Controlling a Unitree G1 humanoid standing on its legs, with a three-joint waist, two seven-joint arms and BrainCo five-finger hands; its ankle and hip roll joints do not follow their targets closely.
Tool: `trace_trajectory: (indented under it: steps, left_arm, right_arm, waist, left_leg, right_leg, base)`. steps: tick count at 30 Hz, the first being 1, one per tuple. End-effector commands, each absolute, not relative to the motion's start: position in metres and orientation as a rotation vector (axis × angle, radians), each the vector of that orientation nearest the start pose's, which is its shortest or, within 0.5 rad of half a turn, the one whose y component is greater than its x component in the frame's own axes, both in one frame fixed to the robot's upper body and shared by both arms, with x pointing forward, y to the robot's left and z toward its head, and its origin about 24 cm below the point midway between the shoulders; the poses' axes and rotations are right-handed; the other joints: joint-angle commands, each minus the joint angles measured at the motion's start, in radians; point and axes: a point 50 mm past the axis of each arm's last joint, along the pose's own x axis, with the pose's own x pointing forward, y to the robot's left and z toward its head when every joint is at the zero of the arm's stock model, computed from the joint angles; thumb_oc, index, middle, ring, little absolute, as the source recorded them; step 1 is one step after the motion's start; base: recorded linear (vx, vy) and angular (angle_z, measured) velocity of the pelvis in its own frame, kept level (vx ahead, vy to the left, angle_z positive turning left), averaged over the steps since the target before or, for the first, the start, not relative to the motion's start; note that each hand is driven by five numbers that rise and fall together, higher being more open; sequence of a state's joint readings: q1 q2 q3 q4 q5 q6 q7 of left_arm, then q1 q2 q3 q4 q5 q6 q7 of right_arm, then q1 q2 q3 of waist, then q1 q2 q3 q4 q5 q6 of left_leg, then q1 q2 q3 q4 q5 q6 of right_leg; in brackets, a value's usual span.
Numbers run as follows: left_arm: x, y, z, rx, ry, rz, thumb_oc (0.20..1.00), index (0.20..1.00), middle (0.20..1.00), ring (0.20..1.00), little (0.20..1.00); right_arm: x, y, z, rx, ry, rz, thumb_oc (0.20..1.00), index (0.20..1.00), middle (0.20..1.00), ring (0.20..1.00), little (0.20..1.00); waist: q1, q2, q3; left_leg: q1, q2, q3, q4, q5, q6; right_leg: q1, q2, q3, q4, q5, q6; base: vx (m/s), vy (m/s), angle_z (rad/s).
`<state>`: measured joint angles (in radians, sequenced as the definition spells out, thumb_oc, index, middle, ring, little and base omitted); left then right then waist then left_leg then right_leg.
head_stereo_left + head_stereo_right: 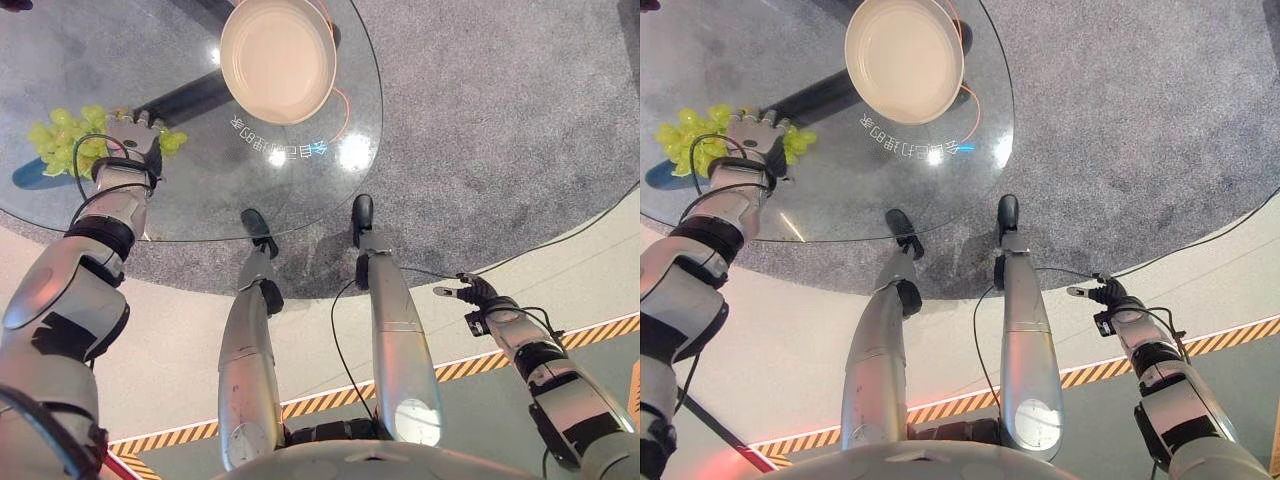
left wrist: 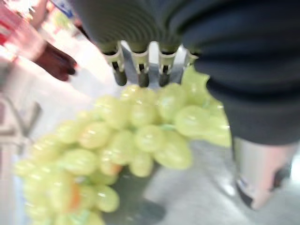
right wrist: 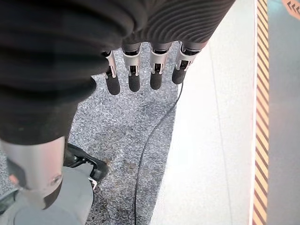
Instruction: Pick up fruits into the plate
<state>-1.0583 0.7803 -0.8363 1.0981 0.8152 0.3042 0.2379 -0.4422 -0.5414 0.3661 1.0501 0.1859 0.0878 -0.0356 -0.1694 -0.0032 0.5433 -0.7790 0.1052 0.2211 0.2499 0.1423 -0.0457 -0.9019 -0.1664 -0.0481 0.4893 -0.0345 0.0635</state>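
Note:
A bunch of green grapes (image 1: pixel 58 142) lies at the left edge of the round glass table (image 1: pixel 200 185). My left hand (image 1: pixel 132 134) moves over the bunch, grapes showing on both sides of it. In the left wrist view its fingers (image 2: pixel 140 70) reach straight over the grapes (image 2: pixel 136 136), with the thumb standing apart beside them. An empty cream plate (image 1: pixel 278 58) sits at the far middle of the table, well to the right of the grapes. My right hand (image 1: pixel 470 293) hangs low at the right side, off the table, fingers (image 3: pixel 133 75) straight and empty.
The table's dark foot (image 1: pixel 185 97) shows through the glass between the grapes and the plate. Grey carpet lies under and around the table. Yellow-and-black striped tape (image 1: pixel 480 365) runs across the pale floor near me.

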Motion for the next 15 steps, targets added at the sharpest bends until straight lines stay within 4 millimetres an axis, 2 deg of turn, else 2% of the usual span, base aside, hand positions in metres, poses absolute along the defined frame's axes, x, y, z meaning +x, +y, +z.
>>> trace_trajectory:
  steps: [1,6,10,15]
  left_arm:
    - [0.349,0.368,0.189,2.106,0.425,0.714,1.0,1.0,1.0,1.0,1.0]
    - [0.343,0.374,0.188,2.133,0.453,0.769,1.0,1.0,1.0,1.0,1.0]
    - [0.342,0.376,0.196,2.132,0.476,0.81,1.0,1.0,1.0,1.0,1.0]
    - [0.338,0.377,0.195,2.109,0.426,0.873,1.0,1.0,1.0,1.0,1.0]
  right_arm:
    - [0.249,-0.316,-0.048,-0.57,0.801,-0.163,1.0,1.0,1.0,1.0,1.0]
    - [0.241,-0.317,-0.054,-0.556,0.812,-0.173,1.0,1.0,1.0,1.0,1.0]
    - [0.246,-0.314,-0.051,-0.546,0.795,-0.176,1.0,1.0,1.0,1.0,1.0]
    - [0.249,-0.31,-0.049,-0.536,0.777,-0.167,1.0,1.0,1.0,1.0,1.0]
  waist:
    - [-0.004,0.008,-0.023]
    - [0.005,0.009,-0.023]
    - [0.008,0.005,-0.023]
    - [0.01,-0.003,-0.023]
  left_leg:
    - [-0.065,-0.036,-0.065,0.203,-0.161,-0.013]
    - [-0.063,-0.043,-0.072,0.195,-0.154,-0.014]
    - [-0.07,-0.046,-0.076,0.193,-0.15,-0.013]
    - [-0.088,-0.043,-0.076,0.203,-0.153,-0.015]
  right_leg:
    - [0.029,0.044,-0.004,-0.094,0.082,0.003]
    - [0.032,0.04,-0.01,-0.099,0.084,0.001]
    - [0.03,0.042,-0.016,-0.101,0.085,-0.001]
    - [0.016,0.046,-0.017,-0.096,0.083,-0.005]
  base:
    - [0.0,0.0,0.0]
    - [0.0,0.0,0.0]
    - [0.0,-0.003,0.01]
    - [0.0,-0.006,0.04]
